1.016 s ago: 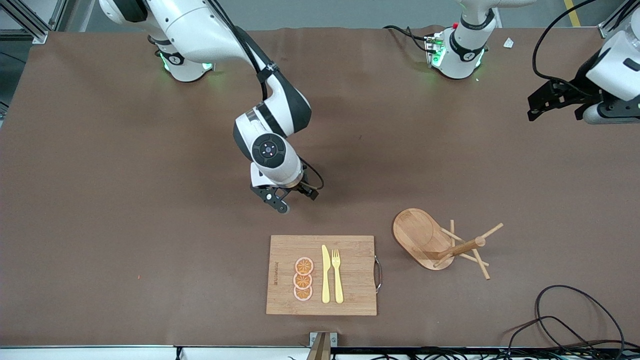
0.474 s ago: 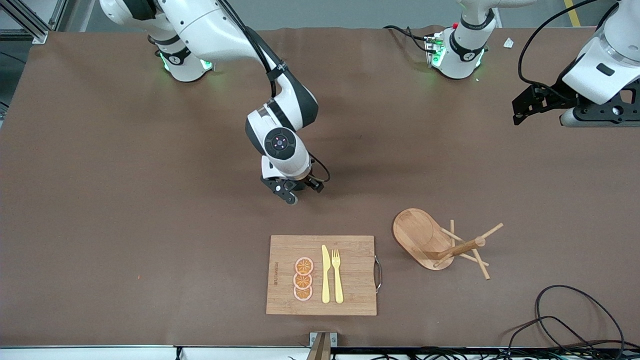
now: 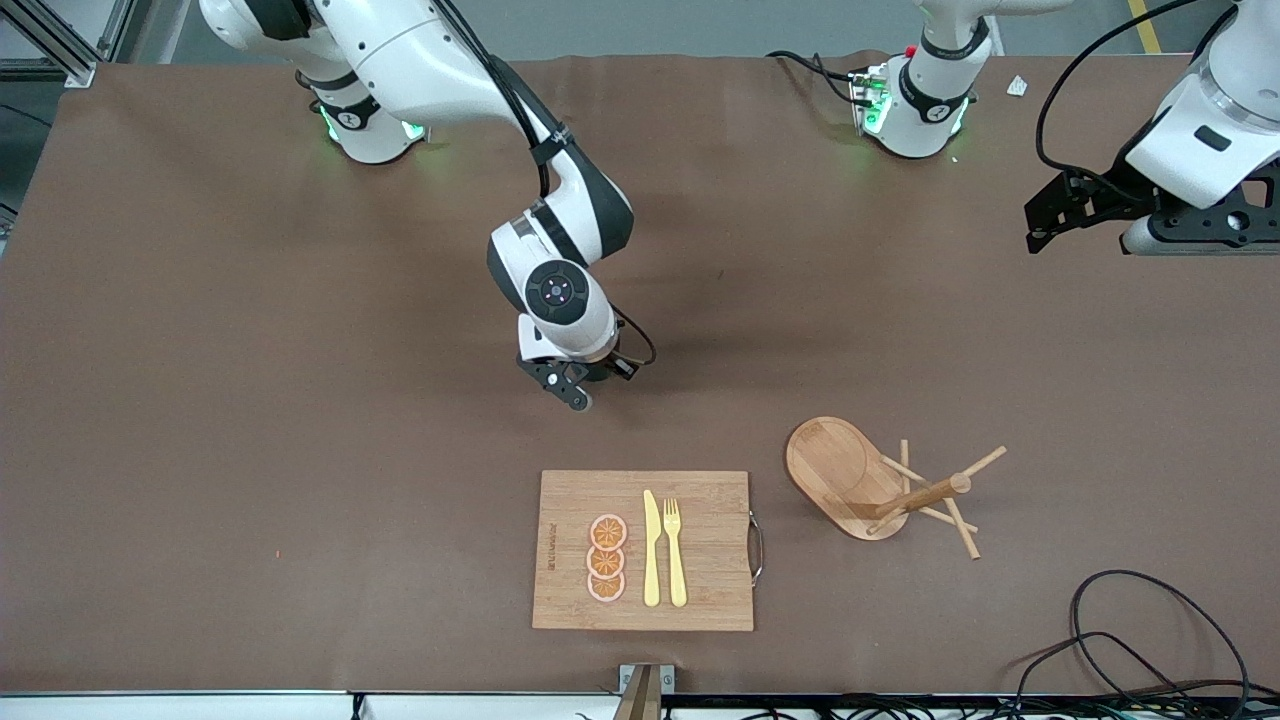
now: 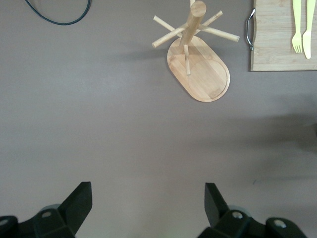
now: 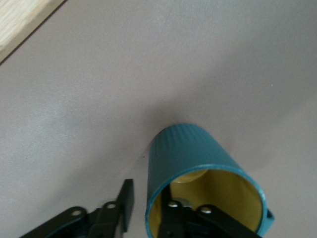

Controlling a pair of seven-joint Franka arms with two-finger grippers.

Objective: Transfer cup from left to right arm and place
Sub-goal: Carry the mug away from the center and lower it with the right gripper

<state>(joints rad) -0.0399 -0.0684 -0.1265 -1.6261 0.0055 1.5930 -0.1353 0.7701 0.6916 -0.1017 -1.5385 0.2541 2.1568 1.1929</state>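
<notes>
The teal-green cup [image 5: 190, 153] with its tan-yellow inside stands on the brown table, a shadow at its base. My right gripper [image 5: 148, 191] straddles the cup's wall: one finger is inside the cup and the other finger [image 5: 126, 198] is outside with a visible gap to the wall, and the gripper is closing. In the front view the right hand [image 3: 575, 385] sits mid-table, a little farther from the camera than the cutting board, and hides the cup. My left gripper [image 3: 1035, 225] is open and empty, waiting high over the left arm's end of the table; it also shows in the left wrist view [image 4: 148, 196].
A bamboo cutting board [image 3: 700, 550] holds orange slices [image 3: 606, 560], a yellow knife [image 3: 651, 550] and a fork [image 3: 675, 550]. A wooden mug tree [image 3: 880, 490] lies beside it, also in the left wrist view [image 4: 198, 69]. A black cable [image 3: 1150, 640] loops at the near corner.
The right hand came down a little and shifted slightly, and is still moving. The left hand swung slightly inward over the table's end.
</notes>
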